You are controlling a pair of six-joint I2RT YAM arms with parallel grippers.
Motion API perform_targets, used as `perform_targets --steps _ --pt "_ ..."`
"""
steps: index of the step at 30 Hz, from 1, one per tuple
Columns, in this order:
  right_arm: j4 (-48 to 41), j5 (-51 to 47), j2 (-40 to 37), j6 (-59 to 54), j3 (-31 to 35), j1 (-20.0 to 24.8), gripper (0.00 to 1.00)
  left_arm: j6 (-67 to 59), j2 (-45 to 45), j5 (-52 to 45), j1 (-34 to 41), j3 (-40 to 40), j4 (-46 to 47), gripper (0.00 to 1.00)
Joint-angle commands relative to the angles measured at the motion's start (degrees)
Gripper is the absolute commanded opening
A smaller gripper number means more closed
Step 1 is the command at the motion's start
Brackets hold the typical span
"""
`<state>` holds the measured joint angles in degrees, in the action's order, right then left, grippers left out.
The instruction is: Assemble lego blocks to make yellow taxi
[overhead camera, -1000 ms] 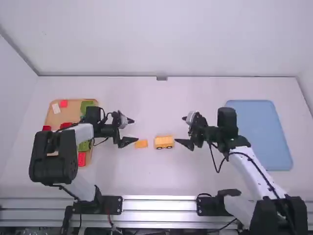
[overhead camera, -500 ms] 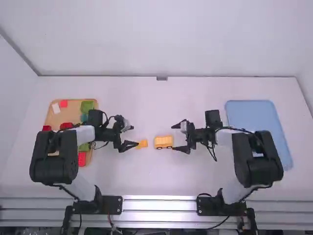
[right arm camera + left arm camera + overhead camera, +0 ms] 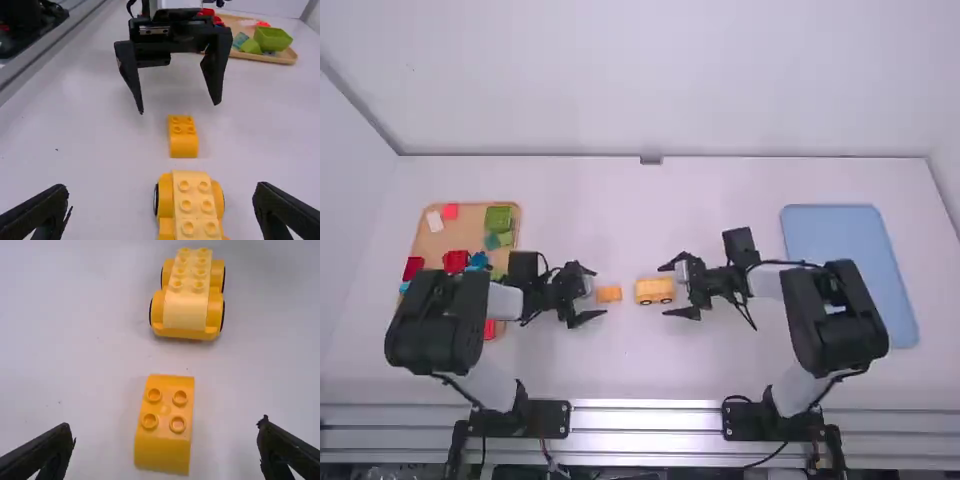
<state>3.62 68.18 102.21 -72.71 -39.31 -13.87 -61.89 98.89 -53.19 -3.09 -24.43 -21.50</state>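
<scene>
The left tool (image 3: 599,291), spread wide and empty, faces a loose yellow block (image 3: 162,450); the right tool (image 3: 663,290), also wide and empty, faces a yellow wheeled car (image 3: 185,310). Both pieces rest on the white table (image 3: 620,370), between a wooden tray (image 3: 470,225) and a blue tray (image 3: 840,260), before a pale wall (image 3: 650,80).

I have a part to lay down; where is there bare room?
The table is free beyond the small block and wheeled block, between wooden tray and blue tray, and nearer, toward the metal rail. Crowded: around those blocks, by the left pincer and right pincer, and on the wooden tray.
</scene>
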Motion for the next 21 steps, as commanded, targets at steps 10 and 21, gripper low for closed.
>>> perform_targets --steps 10,21 --pt "5.3 -1.0 0.5 11.2 -0.8 0.1 0.98 -9.1 7.5 -4.7 0.6 -6.7 9.1 0.69" --pt "5.2 -0.9 0.5 11.2 -0.8 0.0 0.98 -8.0 11.6 -4.9 0.9 -7.7 6.0 0.53"
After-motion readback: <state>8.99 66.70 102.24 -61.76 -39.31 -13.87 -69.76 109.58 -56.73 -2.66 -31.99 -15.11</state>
